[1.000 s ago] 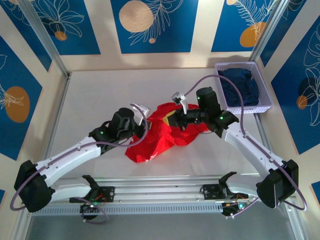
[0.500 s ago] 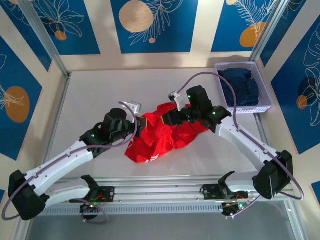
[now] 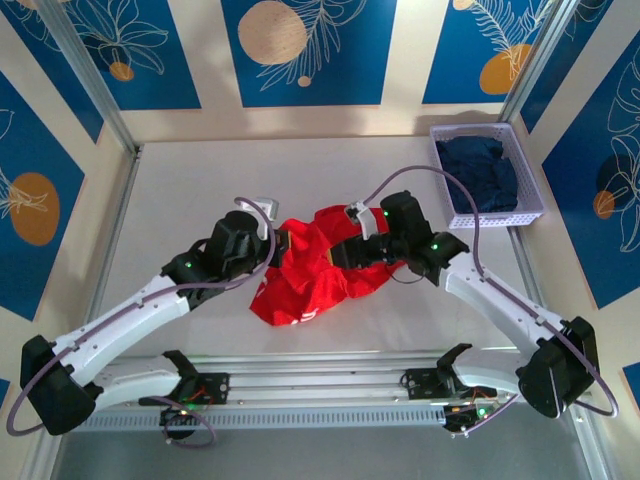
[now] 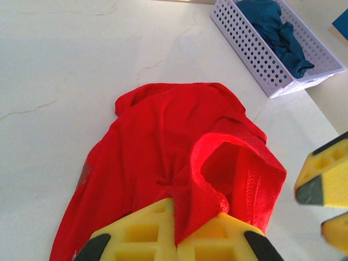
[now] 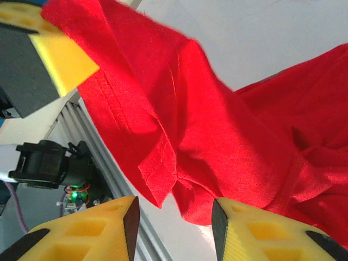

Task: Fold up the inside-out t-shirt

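The bright red short-sleeved cloth t-shirt [image 3: 300, 285] lies crumpled at the centre of the white, faintly veined tabletop [image 3: 180, 190], with part of it lifted off the surface. The left gripper [image 4: 176, 220] is pinched tight on a raised fold at the shirt's ten-o'clock edge. The right gripper [image 5: 171, 217], reaching in from two o'clock, has its yellow pads apart, and a stitched hem hangs just above the gap. We judge the cloth light, limp and not slippery. It will drape and bunch rather than keep a shape, so hems and seams offer the surest holds. A white perforated plastic basket [image 3: 495, 216] holding a dark navy garment [image 3: 480, 165] stands at two o'clock, well apart from the shirt. Blue leaf-patterned wall panels [image 3: 300, 50] enclose the cell.
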Robot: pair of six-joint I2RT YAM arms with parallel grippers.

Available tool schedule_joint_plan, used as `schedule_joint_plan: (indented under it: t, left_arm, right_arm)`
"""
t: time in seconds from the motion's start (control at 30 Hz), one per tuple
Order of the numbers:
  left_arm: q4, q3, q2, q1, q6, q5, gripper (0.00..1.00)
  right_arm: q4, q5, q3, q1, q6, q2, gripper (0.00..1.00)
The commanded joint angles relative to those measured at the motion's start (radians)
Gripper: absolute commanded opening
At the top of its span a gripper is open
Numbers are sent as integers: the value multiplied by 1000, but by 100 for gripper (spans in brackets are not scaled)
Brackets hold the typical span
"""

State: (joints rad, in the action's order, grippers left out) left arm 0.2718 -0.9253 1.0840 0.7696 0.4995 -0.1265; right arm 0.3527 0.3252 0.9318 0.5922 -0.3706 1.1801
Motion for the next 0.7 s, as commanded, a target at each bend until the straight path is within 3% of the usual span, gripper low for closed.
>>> schedule_joint_plan:
  t: [0.0,0.5,0.57,0.67]
  left_arm:
    - [14,-35,2,-9,10,-17,0]
    - [11,-26,-17,-9,0,-10,0]
    - [10,-21,-21,-9,-1,-15,0]
    - [19,-20,-28,-10,-4,-34,0]
  right_arm:
    - [-97,59,-15,25,-66,22,42]
    - [-162,51,4,42,-80,103,39]
    - [-163,48,9,44,-80,107,32]
    - [-118,12,23,45,-62,99,10]
